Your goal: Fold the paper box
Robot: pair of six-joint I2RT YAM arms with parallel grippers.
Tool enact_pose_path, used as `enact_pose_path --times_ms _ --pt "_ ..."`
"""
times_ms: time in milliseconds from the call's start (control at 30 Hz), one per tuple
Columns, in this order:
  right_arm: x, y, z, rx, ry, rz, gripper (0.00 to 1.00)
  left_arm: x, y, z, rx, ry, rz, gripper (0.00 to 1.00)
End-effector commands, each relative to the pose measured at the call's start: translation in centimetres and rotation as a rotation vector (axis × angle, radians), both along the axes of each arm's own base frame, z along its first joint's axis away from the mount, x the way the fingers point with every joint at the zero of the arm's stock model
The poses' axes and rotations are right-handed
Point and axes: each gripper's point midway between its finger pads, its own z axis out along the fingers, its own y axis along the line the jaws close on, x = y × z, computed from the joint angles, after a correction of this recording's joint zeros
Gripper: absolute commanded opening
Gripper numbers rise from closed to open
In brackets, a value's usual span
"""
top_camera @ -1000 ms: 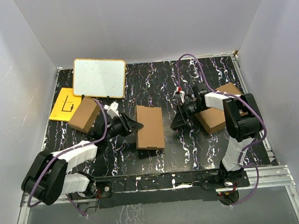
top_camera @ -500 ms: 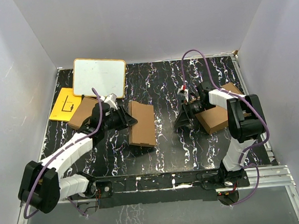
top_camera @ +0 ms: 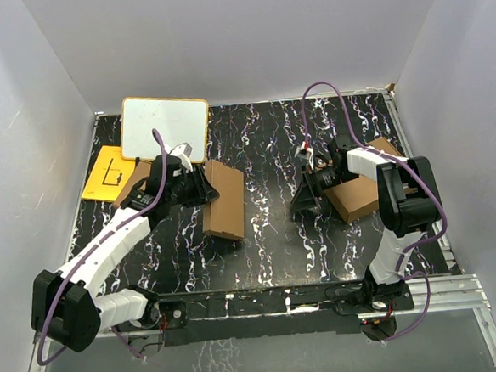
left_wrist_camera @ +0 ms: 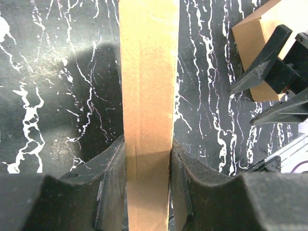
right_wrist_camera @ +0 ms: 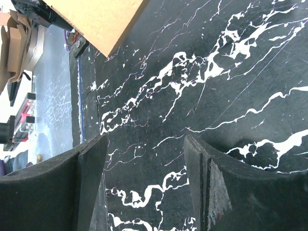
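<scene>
**Cardboard pinched on the left, open floor in the middle**

Cardboard is in the grip of the left arm only. The left gripper [top_camera: 199,189] has its jaws pressed onto the long left side of the paper box [top_camera: 223,200], which sits left of centre over the black marbled table [top_camera: 263,151]. The box is closed up flat and tilted. From the wrist camera I see it edge-on, a narrow brown wall running straight away from the fingers [left_wrist_camera: 111,178], one on each face. I cannot tell whether its far edge touches the table.

Behind the left arm it is crowded. A whiteboard [top_camera: 166,128] leans at the back left corner, a yellow sheet [top_camera: 107,174] lies beside it, and a second brown box [top_camera: 130,184] lies partly under the arm.

The right gripper [top_camera: 304,201] stands right of centre with its jaws spread and nothing between them, only bare table under the fingers [right_wrist_camera: 91,183]. Just beside it, towards the right edge, lies another brown box [top_camera: 355,200], partly beneath the right arm.

Between the paper box's right edge and the right gripper runs a strip of bare table, and the near half of the table in front of both arms is open too.
</scene>
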Motion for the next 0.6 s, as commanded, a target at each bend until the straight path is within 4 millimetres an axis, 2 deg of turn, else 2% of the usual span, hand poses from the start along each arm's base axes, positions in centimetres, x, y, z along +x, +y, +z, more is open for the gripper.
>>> enact_pose_path --times_ms 0,367,567 --pt "1.5 0.3 1.9 0.056 -0.105 0.015 0.70 0.6 1.1 1.4 0.076 -0.029 0.002 0.03" --pt "1.5 0.2 1.9 0.056 -0.105 0.013 0.70 1.9 2.5 2.8 0.200 -0.035 0.023 0.03" --pt "1.6 0.1 1.8 0.053 -0.102 0.010 0.70 2.8 4.6 3.5 0.349 -0.035 0.050 0.02"
